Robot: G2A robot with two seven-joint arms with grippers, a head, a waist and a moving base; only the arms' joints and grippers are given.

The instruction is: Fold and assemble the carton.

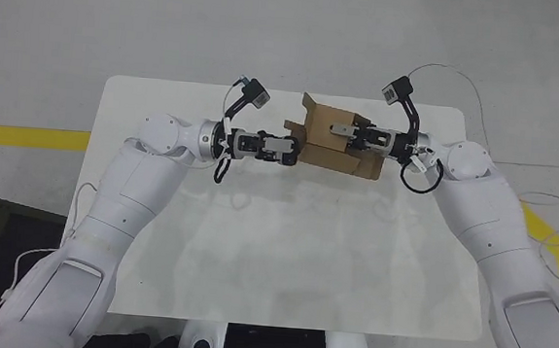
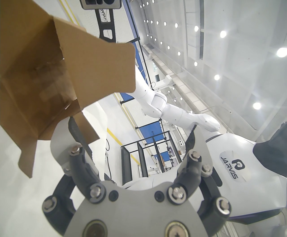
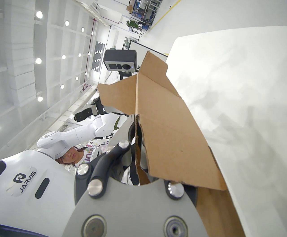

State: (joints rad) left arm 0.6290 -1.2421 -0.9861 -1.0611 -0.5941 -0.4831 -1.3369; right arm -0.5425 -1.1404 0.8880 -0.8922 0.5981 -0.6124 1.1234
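A brown cardboard carton (image 1: 331,139) hangs partly unfolded above the far middle of the white table (image 1: 283,262), with its flaps sticking out. My right gripper (image 1: 352,134) reaches into it from the right and is shut on one of its walls. In the right wrist view the carton (image 3: 166,125) covers one finger of that gripper (image 3: 138,143). My left gripper (image 1: 289,152) sits at the carton's left end. In the left wrist view this gripper (image 2: 132,123) is open wide. One of its fingers (image 2: 76,134) rests against a lower flap of the carton (image 2: 33,78).
The table's front half (image 1: 281,291) lies bare below both arms. A thin cable (image 1: 452,74) loops over the floor past the far right corner. Yellow floor tape (image 1: 29,137) runs beside the table on the left.
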